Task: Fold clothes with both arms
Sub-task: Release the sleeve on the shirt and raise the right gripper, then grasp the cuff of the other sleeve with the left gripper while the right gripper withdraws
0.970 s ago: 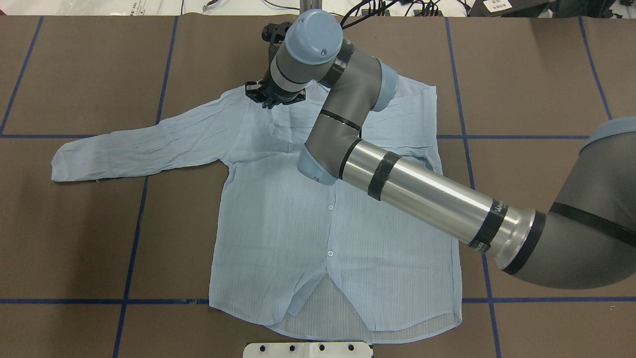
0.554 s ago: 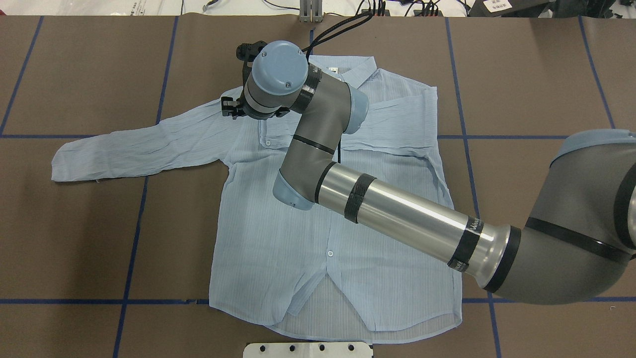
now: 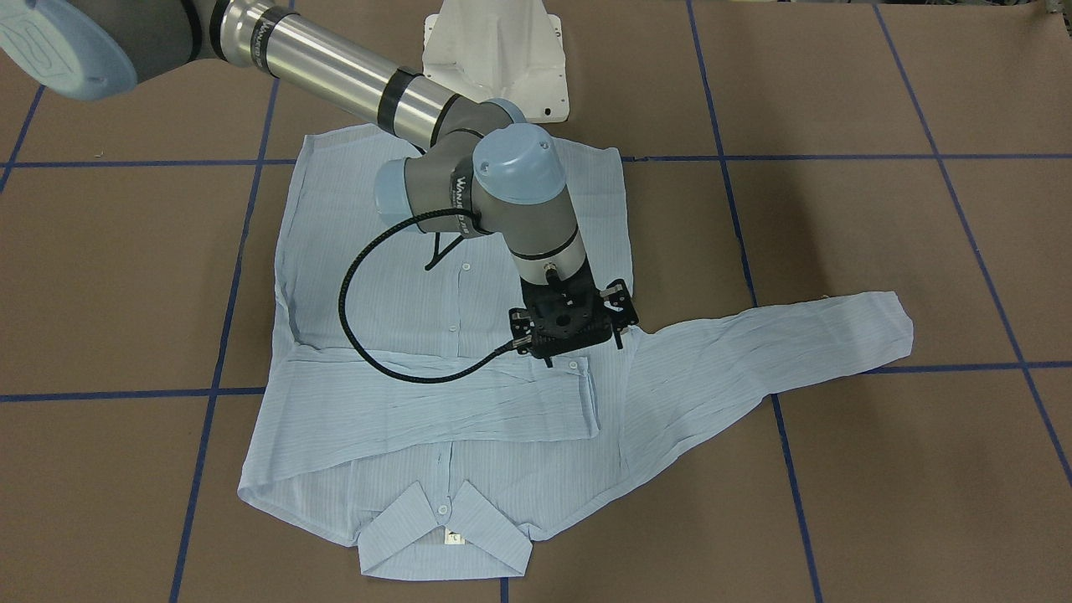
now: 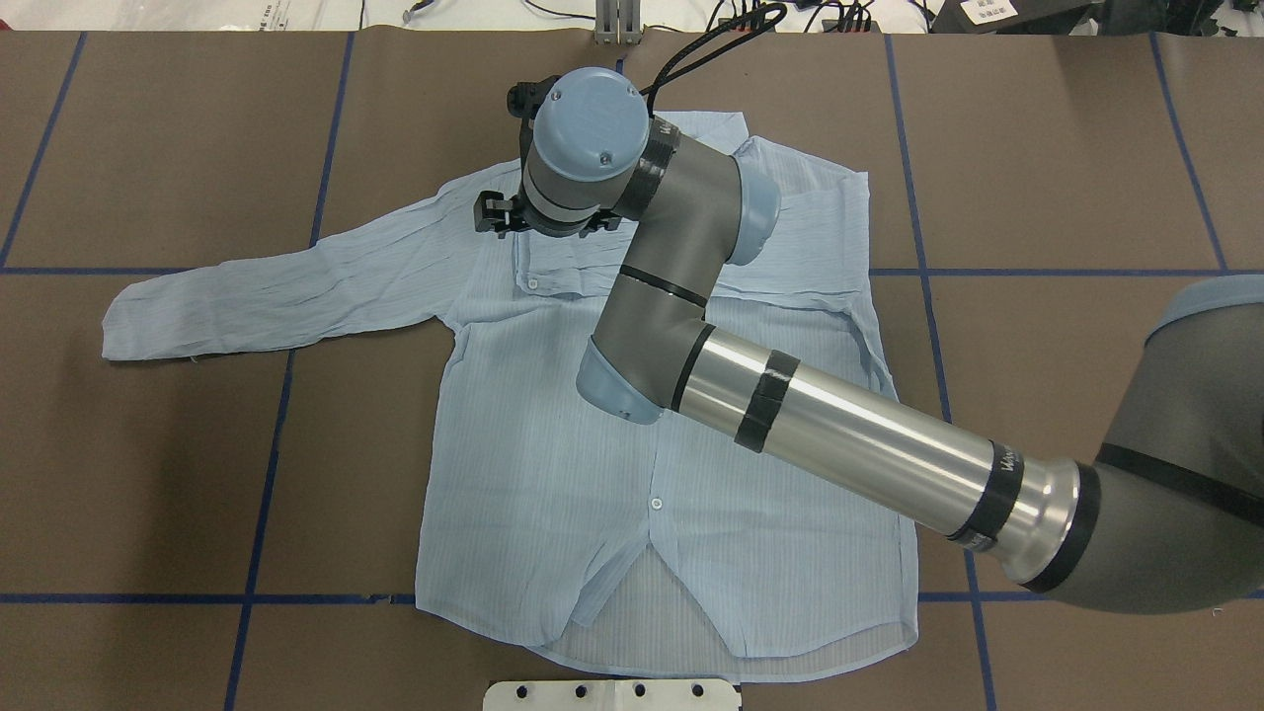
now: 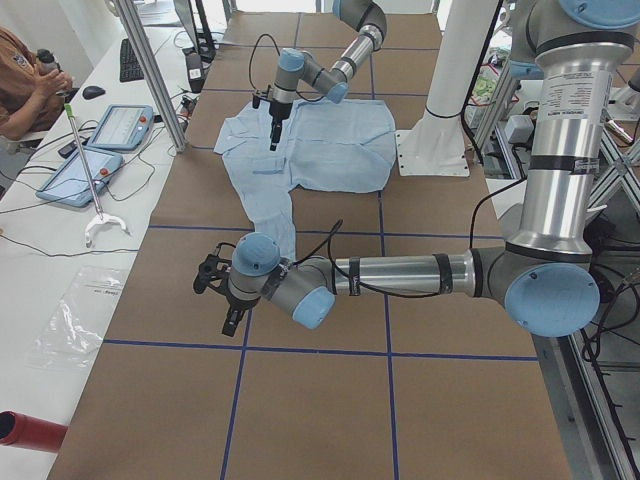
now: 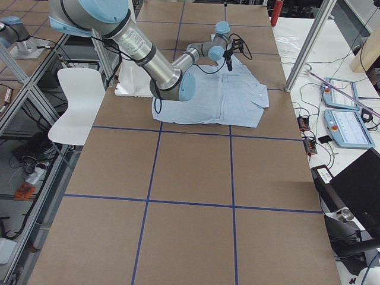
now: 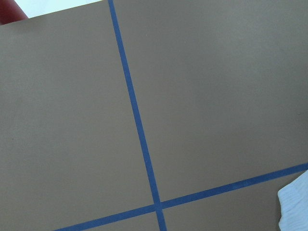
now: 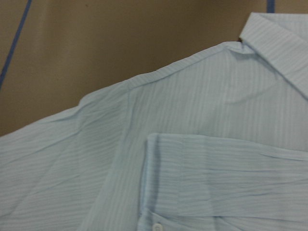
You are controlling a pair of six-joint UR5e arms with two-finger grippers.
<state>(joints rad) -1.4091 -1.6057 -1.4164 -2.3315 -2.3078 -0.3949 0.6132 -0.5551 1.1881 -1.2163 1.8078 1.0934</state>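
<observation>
The clothes are one light-blue striped shirt [image 4: 553, 464] lying flat, front up, with its collar [image 3: 444, 536] at the far edge from the robot. One sleeve is folded across the chest [image 3: 469, 402]; the other sleeve [image 4: 267, 291] stretches out toward the robot's left. My right arm [image 4: 849, 444] reaches across the shirt, and its gripper [image 3: 571, 335] hangs over the shoulder beside the folded sleeve's cuff [image 8: 159, 192]. Its fingers are open. My left gripper [image 5: 230, 322] hovers over bare table beyond the outstretched cuff [image 7: 294, 207]; it is open.
Brown table cover with blue tape grid lines [image 4: 267, 434]. White pedestal base [image 3: 494, 50] stands at the shirt's hem side. A black cable [image 3: 352, 327] loops from the right wrist over the shirt. Tablets [image 5: 95, 150] and a seated person [image 5: 25, 80] are beyond the table edge.
The right wrist swung toward the outstretched sleeve, then came back a little toward the collar. The shirt lies as before, with the folded cuff now flat.
</observation>
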